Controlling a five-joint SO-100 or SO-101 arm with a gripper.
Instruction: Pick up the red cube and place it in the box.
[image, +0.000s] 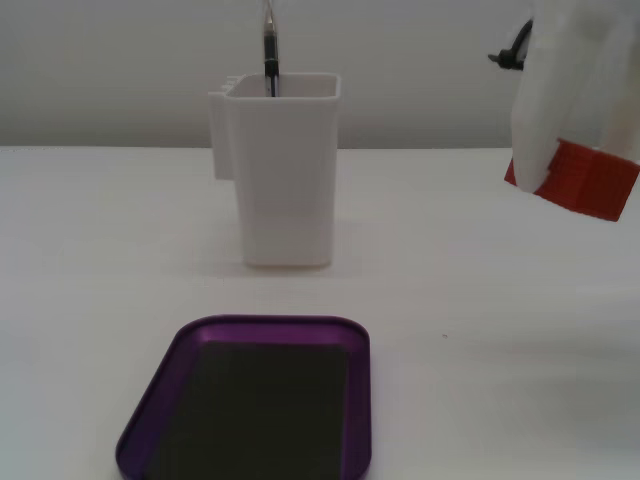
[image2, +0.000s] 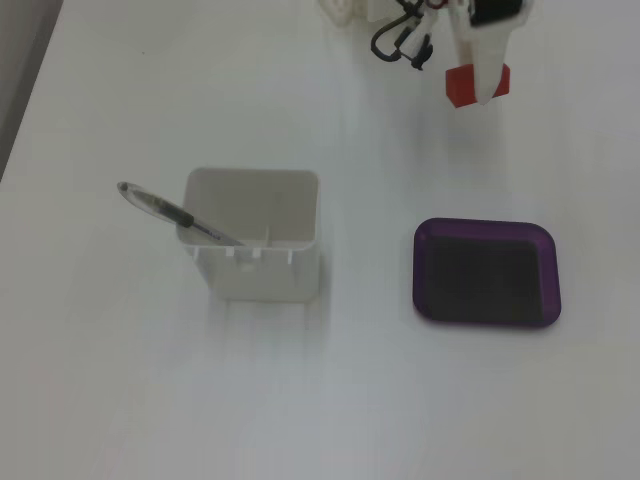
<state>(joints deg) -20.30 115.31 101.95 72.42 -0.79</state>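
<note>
While white jaws clamp the red cube, glossy purple box nearby, rounded corners.

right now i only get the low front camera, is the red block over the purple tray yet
Observer: No. In the top-down fixed view the red block sits in the end effector well short of the purple tray, with bare table between them.
Operator: is the tray clear inside
Observer: Yes, from above its whole dark floor shows with nothing lying on it.
Operator: anything in the white bin
Observer: A pen leans over its left rim in the top-down view; the rest of the white bin looks empty.
</note>
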